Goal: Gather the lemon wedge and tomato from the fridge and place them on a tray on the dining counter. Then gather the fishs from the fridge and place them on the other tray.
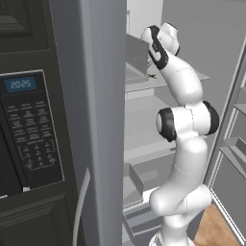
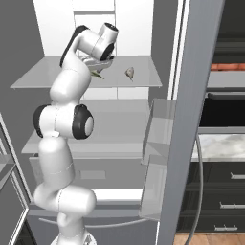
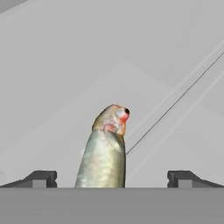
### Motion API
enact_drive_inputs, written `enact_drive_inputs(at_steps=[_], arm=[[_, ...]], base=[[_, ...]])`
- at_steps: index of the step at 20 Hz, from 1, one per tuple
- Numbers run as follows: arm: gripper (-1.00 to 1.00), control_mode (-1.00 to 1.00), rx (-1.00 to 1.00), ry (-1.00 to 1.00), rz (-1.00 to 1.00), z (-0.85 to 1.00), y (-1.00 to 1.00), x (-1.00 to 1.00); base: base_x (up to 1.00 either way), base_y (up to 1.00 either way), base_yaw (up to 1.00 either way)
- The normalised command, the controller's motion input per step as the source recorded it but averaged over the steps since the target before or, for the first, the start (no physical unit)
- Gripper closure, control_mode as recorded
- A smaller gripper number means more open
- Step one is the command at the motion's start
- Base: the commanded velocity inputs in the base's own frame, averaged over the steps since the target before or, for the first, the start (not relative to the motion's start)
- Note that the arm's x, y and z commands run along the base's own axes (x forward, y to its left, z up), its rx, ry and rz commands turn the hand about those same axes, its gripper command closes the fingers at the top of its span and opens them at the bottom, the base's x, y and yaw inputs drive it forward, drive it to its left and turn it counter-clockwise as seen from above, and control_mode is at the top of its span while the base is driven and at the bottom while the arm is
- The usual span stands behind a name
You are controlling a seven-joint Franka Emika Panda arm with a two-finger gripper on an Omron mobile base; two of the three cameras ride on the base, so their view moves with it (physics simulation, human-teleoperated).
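Observation:
The fridge (image 2: pixel 86 79) stands open and my arm reaches onto its upper glass shelf. An olive-tan fish (image 3: pixel 105 153) lies on that shelf and runs up between my two fingertips, head with a red eye pointing away from the hand. My gripper (image 3: pixel 112 179) is open, its fingers wide apart on either side of the fish and not touching it. From the right base view the gripper (image 2: pixel 99 64) hovers just over this fish (image 2: pixel 98 75). A second, grey-silver fish (image 2: pixel 129 72) lies further right on the same shelf. The lemon wedge, tomato, trays and dining counter are out of view.
Open fridge doors flank the arm: one door (image 1: pixel 103 120) on the left with its handle (image 1: pixel 81 206), the other door (image 2: pixel 191 119) on the right with clear door bins (image 2: pixel 160 143). Lower shelves and a drawer (image 2: pixel 95 177) sit below. A microwave (image 1: pixel 29 129) stands left.

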Motion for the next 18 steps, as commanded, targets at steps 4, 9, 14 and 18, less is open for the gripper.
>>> enact_drive_inputs(at_steps=[4,9,14,18], arm=[[1.0,-1.0,0.0,0.02,0.0,-0.22,0.02,-0.3],[1.0,-1.0,0.0,0.0,0.0,-0.06,0.0,-0.36],[1.0,-1.0,0.0,0.0,0.0,-0.02,0.0,-0.42],[1.0,-1.0,0.0,-0.03,0.0,0.02,0.0,-0.33]], base=[[0.0,0.0,0.0],[0.0,0.0,0.0],[0.0,0.0,0.0],[0.0,0.0,0.0]])
